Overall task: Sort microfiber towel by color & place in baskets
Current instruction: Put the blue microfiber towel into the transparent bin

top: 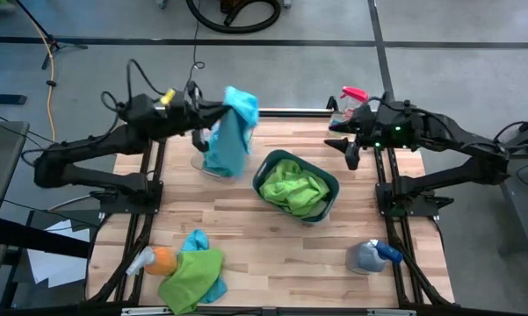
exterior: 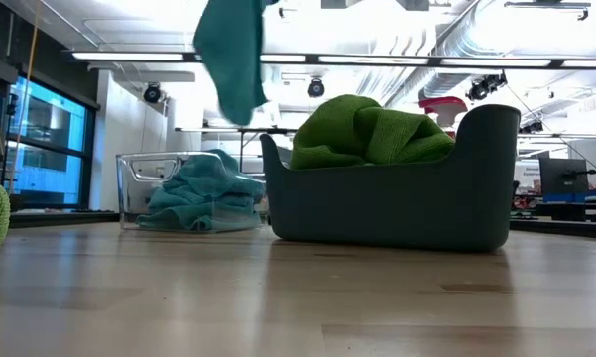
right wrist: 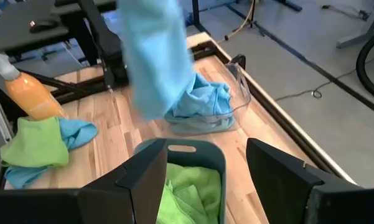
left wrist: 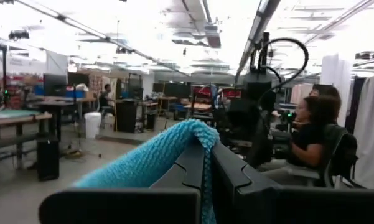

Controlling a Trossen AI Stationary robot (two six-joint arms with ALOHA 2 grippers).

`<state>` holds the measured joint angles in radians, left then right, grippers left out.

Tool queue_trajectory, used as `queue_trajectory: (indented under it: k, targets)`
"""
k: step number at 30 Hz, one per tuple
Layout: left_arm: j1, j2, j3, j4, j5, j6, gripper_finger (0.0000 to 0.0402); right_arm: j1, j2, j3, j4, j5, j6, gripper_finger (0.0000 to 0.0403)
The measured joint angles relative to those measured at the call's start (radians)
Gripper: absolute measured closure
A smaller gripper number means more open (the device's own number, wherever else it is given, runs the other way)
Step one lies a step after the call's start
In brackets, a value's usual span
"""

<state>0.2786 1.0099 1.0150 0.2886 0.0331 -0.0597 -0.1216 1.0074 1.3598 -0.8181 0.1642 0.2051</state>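
Observation:
My left gripper (top: pixel 218 112) is shut on a turquoise microfiber towel (top: pixel 231 132), which hangs over the clear basket (exterior: pixel 139 188) at the table's far left. That basket holds more turquoise towels (exterior: pixel 200 193). The dark teal basket (top: pixel 330 186) in the middle of the table is heaped with lime green towels (top: pixel 292 186). A green towel (top: pixel 191 276) lies on a turquoise one (top: pixel 196 240) near the front left edge. My right gripper (right wrist: pixel 215 162) hovers open and empty at the far right, above the table. My left gripper pinches the towel's top fold (left wrist: pixel 199 134) between its two fingers; the cloth drapes over the fingertips (left wrist: pixel 190 163). The fingers come about level from the table's left side. The towel hangs slack below them, its lower end (exterior: pixel 238 104) clear of the clear basket.
An orange spray bottle (top: pixel 155 262) lies beside the front-left towel pile. A blue-topped bottle (top: pixel 374 254) stands at the front right, and a pink-topped one (top: pixel 351 96) at the far right. Black frame rails (top: pixel 395 219) run along both table sides.

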Motion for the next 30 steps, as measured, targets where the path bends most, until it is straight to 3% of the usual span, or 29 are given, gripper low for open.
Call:
queue_trajectory:
  k: [8, 14, 16, 22, 30]
  targets:
    - [0.303, 0.009, 0.015, 0.002, 0.459, -0.061, 0.0401, -0.003, 0.116, 0.0, 0.056, 0.044, 0.024, 0.0185]
    - [0.463, 0.042, 0.018, -0.012, 0.65, -0.071, 0.0401, -0.016, 0.18, 0.0, 0.086, 0.046, 0.075, 0.0185]
    - [0.492, 0.041, 0.019, -0.081, 0.66, -0.019, 0.0401, -0.016, 0.185, 0.0, 0.082, 0.046, 0.086, 0.0185]
    - [0.523, 0.038, 0.018, -0.304, 0.513, 0.174, 0.0401, -0.016, 0.172, 0.0, 0.074, 0.046, 0.083, 0.0185]
    - [0.522, 0.028, 0.018, -0.422, 0.385, 0.329, 0.0401, -0.016, 0.137, 0.0, 0.048, 0.046, 0.056, 0.0185]
